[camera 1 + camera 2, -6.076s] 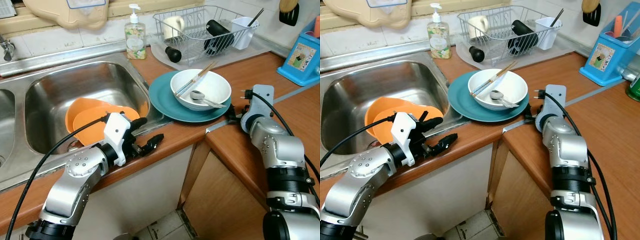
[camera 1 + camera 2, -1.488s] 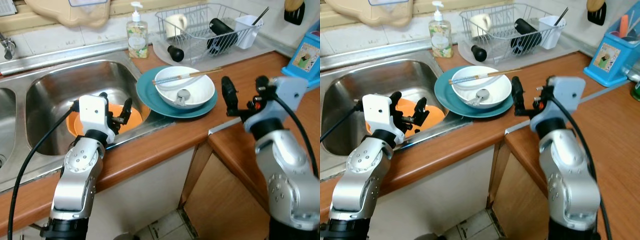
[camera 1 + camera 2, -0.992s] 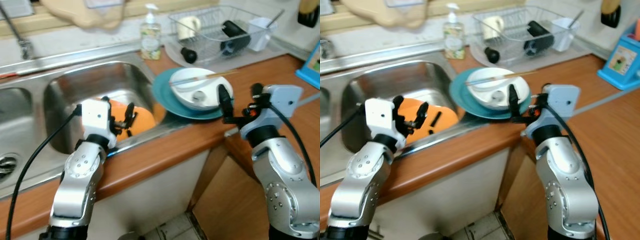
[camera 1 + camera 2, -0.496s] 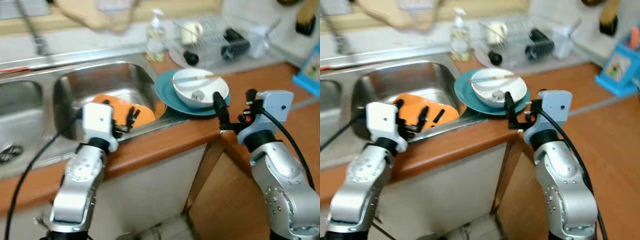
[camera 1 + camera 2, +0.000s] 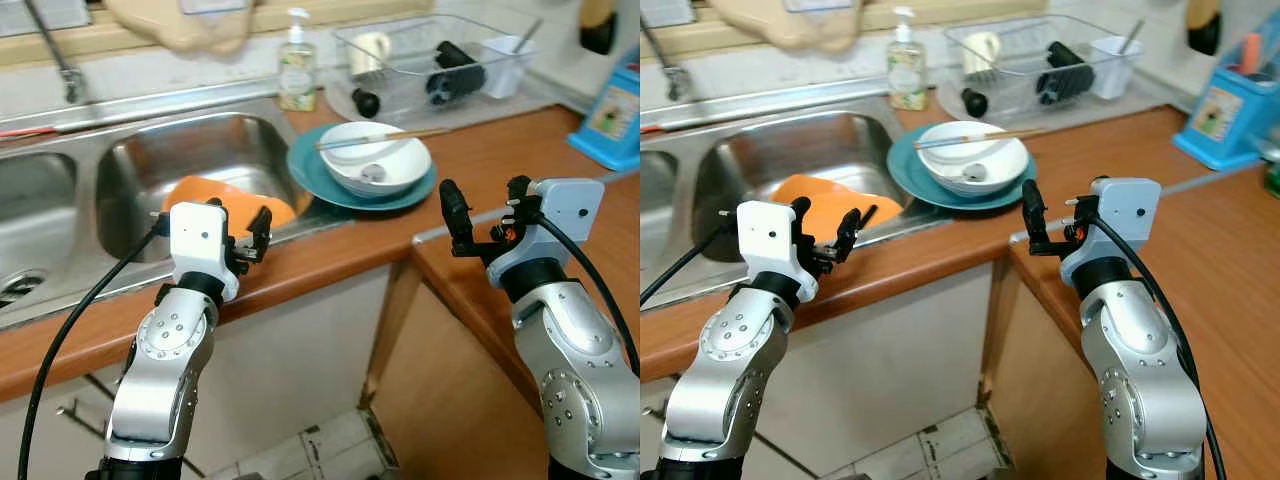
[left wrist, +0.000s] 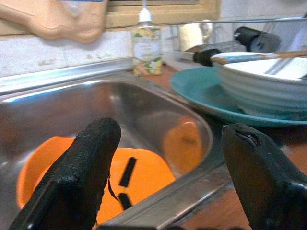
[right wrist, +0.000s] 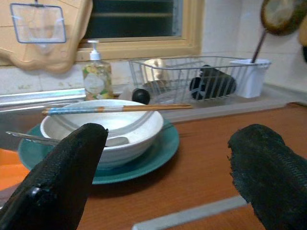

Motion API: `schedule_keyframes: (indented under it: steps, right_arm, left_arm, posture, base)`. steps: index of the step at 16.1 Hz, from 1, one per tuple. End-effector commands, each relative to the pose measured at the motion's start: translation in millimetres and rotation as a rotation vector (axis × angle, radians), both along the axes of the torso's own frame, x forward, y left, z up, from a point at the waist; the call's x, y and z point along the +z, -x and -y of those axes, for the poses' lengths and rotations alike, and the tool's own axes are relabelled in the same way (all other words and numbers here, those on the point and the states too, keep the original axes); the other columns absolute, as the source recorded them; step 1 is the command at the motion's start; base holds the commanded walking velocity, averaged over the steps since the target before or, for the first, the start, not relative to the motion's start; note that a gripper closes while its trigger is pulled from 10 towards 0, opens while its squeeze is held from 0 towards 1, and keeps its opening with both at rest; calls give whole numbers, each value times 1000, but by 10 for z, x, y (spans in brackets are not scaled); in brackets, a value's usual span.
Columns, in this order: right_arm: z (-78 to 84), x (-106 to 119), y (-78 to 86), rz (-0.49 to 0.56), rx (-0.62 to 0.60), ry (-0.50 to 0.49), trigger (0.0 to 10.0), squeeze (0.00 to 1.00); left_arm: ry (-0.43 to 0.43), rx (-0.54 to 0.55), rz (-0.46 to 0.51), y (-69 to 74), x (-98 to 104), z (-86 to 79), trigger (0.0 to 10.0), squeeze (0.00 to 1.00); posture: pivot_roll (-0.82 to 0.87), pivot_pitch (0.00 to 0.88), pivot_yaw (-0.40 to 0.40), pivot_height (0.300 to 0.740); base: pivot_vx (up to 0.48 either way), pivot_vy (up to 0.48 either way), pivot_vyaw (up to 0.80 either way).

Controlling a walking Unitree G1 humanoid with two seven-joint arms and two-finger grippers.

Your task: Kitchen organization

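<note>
We see a wooden countertop (image 5: 500, 160) with a steel sink (image 5: 150, 160) set into it. On the counter's edge of the sink basin, just right of the rim, sits a teal plate (image 5: 312, 170) carrying a white bowl (image 5: 400, 165). A pair of chopsticks (image 5: 385, 137) lies across the bowl's rim, and a metal spoon (image 5: 372, 173) rests inside it. Down in the basin lie orange plastic dishes (image 5: 205, 192) (how many are stacked there we cannot tell).

Our left gripper (image 5: 250, 238) hovers at the front edge of the sink, over the counter lip, its two black fingers (image 6: 81, 167) spread wide and holding nothing; the left wrist view looks between them into the basin at the orange dishes. Our right gripper (image 5: 485, 215) is raised above the front edge of the counter, near the plate but apart from it, fingers (image 7: 62, 172) likewise parted and empty, aimed past the bowl toward the dish rack.

Along the back edge of the counter stand a soap dispenser (image 5: 297, 75) and a wire dish rack (image 5: 440, 60) holding a mug, a dark bottle and a white utensil cup. A blue holder (image 5: 610, 120) stands at the far right edge.
</note>
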State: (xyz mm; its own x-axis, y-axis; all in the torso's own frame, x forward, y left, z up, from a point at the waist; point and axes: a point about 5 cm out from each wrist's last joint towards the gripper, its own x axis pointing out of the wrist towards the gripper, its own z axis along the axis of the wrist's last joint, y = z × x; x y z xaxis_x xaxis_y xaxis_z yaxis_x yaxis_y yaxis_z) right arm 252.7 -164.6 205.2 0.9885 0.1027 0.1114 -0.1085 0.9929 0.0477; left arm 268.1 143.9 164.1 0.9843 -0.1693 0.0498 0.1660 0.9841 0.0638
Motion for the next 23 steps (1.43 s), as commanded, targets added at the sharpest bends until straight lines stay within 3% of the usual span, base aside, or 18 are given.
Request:
schedule_keyframes:
  steps: [1, 12, 16, 18, 23]
  right_arm:
    - [-38, 51, -5, 22, 20, 3, 10000, 0]
    - [-77, 59, -19, 24, 40, 25, 10000, 0]
    - [-147, 92, -11, 43, 100, 113, 10000, 0]
    - [-151, 94, -18, 52, 85, 54, 10000, 0]
    - [-133, 111, -18, 63, 93, 87, 10000, 0]
  left_arm:
    - [7, -9, 21, -14, 48, -22, 10000, 0]
    - [13, -38, 18, -36, 71, -17, 10000, 0]
    - [15, -30, 18, -23, 67, -44, 10000, 0]
    - [17, -27, 17, -10, 62, -51, 10000, 0]
    - [10, -49, 2, -1, 24, -11, 10000, 0]
  posture:
    - [-119, 0, 28, 740]
    - [-128, 0, 38, 740]
    - [-123, 0, 31, 740]
    - [-122, 0, 27, 740]
    - [-126, 0, 28, 740]
  base:
    - [0, 0, 0]
    - [241, 0, 0]
    - [272, 0, 400]
    - [268, 0, 0]
    - [0, 0, 0]
